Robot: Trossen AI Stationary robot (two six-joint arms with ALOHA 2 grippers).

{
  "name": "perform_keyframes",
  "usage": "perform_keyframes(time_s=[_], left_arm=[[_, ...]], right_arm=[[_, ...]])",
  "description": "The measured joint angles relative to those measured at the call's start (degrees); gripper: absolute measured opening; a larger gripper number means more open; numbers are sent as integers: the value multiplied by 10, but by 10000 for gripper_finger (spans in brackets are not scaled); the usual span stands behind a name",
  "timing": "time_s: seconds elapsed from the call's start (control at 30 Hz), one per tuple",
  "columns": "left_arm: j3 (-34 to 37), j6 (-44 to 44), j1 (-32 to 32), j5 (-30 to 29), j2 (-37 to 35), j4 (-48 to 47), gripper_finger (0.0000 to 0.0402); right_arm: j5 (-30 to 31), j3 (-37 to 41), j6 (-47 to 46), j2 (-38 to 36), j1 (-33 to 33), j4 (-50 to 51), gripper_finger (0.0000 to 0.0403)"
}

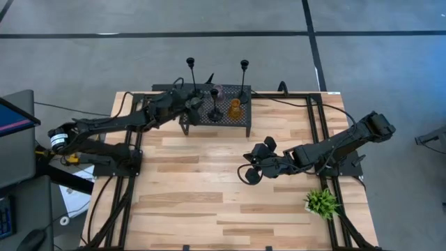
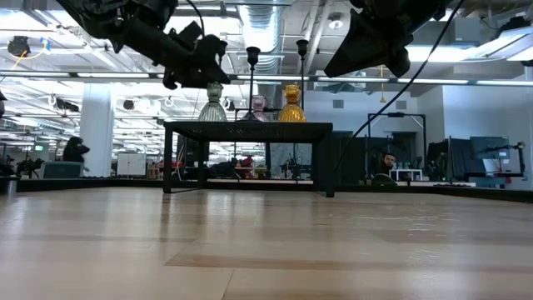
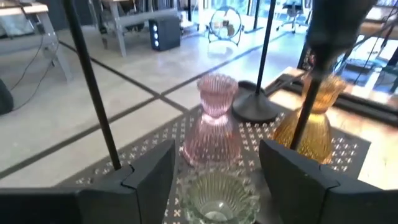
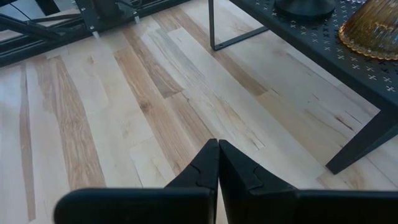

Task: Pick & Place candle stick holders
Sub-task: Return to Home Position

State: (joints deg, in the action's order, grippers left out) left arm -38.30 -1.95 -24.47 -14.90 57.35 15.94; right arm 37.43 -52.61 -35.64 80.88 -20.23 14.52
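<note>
Pink holder (image 3: 214,121), amber holder (image 3: 314,127), grey-green holder (image 3: 217,198) and black holders (image 3: 255,111) all stand on the rack (image 1: 240,122) (placing looks done); my left pincer (image 1: 196,104) gapes over it, right pincer (image 4: 217,163) closed beside it; only homing remains

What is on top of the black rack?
Three black holders, a pink holder, an amber holder and a green holder inside the open left gripper. That arm hides the rack's left end.

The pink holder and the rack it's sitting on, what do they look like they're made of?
The pink holder looks like tinted glass: translucent and glossy, with vertical ribs. The rack looks like dark, matte-painted sheet metal punched with small cross-shaped holes; which metal can't be told.
</note>
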Motion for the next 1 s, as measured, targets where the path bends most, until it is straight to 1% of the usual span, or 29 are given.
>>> perform_keyframes(time_s=[0.17, 0.3, 0.4, 0.53, 0.63, 0.7, 0.8, 1.0], left_arm=[[0, 0, 10, 0, -36, 0, 234], [0, 0, 29, 2, -68, 0, 234], [0, 0, 44, 32, -90, 0, 234], [0, 0, 47, 66, -106, 4, 234], [0, 8, 47, 123, -116, -13, 225], [8, 18, 47, 173, -121, -16, 209], [25, 19, 47, 226, -128, -19, 169], [60, 21, 47, 310, -134, -21, 60]], right_arm=[[0, 0, 0, 0, 0, 0, 1], [0, 0, 0, 0, 0, 0, 1], [0, 0, 0, 0, 0, 0, 1], [0, 0, 0, 0, 0, -2, 1], [0, 0, 9, 0, -1, -1, 1], [0, 0, 47, 0, -6, 1, 1], [-4, 0, 111, 0, -14, 0, 1], [-60, 0, 172, 0, -2, 1, 0]])
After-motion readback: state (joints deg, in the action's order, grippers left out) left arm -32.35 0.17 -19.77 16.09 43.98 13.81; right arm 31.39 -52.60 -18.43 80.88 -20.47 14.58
